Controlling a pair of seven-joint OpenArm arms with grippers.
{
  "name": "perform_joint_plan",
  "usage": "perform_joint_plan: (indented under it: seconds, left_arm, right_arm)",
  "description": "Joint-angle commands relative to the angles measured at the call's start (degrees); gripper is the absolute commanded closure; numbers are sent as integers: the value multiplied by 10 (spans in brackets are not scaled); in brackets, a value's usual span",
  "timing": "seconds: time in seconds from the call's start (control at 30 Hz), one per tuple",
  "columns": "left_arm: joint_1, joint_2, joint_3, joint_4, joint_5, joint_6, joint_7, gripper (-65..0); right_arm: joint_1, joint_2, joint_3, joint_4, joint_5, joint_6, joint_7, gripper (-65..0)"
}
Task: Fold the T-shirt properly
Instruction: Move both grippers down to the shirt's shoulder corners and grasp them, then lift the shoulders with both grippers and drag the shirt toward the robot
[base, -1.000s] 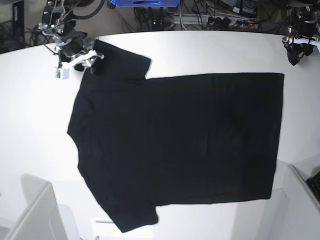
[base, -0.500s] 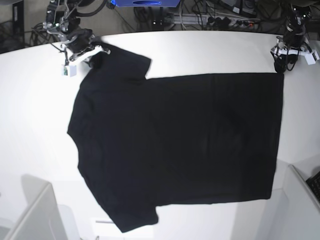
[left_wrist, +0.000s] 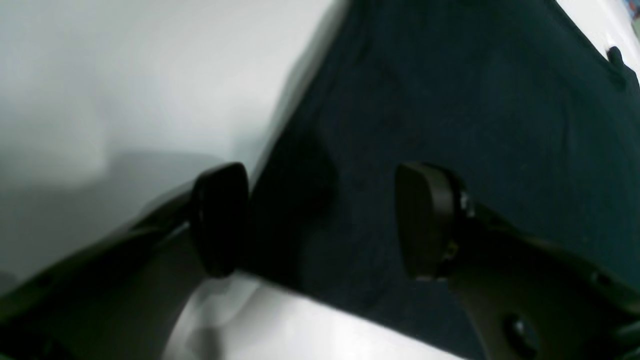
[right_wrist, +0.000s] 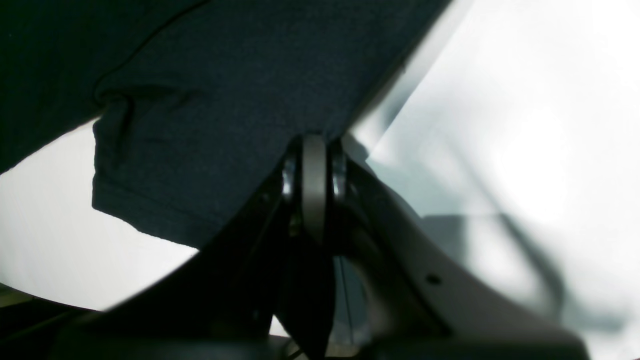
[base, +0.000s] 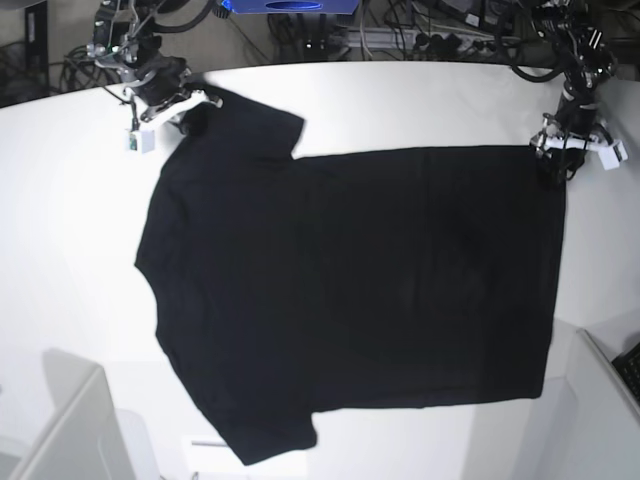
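Observation:
The black T-shirt (base: 350, 290) lies flat, plain side up, on the white table (base: 60, 220), collar to the left and hem to the right. My right gripper (base: 185, 105) is at the far left sleeve; in the right wrist view it (right_wrist: 315, 145) is shut on the sleeve's edge (right_wrist: 225, 100). My left gripper (base: 557, 155) is at the hem's far right corner. In the left wrist view it (left_wrist: 325, 220) is open, with its fingers (left_wrist: 220, 220) straddling the cloth's corner (left_wrist: 475, 100). No print shows.
Cables and equipment (base: 400, 35) run behind the table's far edge. A pale box (base: 70, 430) stands at the front left and another panel (base: 600, 400) at the front right. A small white part of the arm shows by the right gripper.
The left arm has come down from the far right corner of the table onto the shirt's hem corner. The right gripper has stayed at the sleeve since half a second ago.

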Motion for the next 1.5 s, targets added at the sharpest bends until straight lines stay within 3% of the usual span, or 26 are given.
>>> perform_joint_plan:
  seconds: [0.0,0.1,0.33,0.6,1.23,1.47]
  left_arm:
    - [6,0,2,-4,17,9,27,-444]
    - [5,0,5,-6,17,9,27,-372]
    - [-7,0,8,-6,20,9,28,0]
    - [24,-3,87,20,21,9,28,0]
    - [169,0,86,141,21,9,26,0]
    - [177,7,86,167,21,9,27,0]
  right_arm:
    - [-5,2,1,3,-7,-6,-12,0]
    - [-5,3,1,3,-8,-7,-12,0]
    - [-4,3,6,3,-8,-7,-9,0]
    - [-5,2,58,6,-5,-6,-11,0]
    - [-70,-3,95,65,3,-5,-12,0]
    - [-79,-9,95,113,29,-5,-12,0]
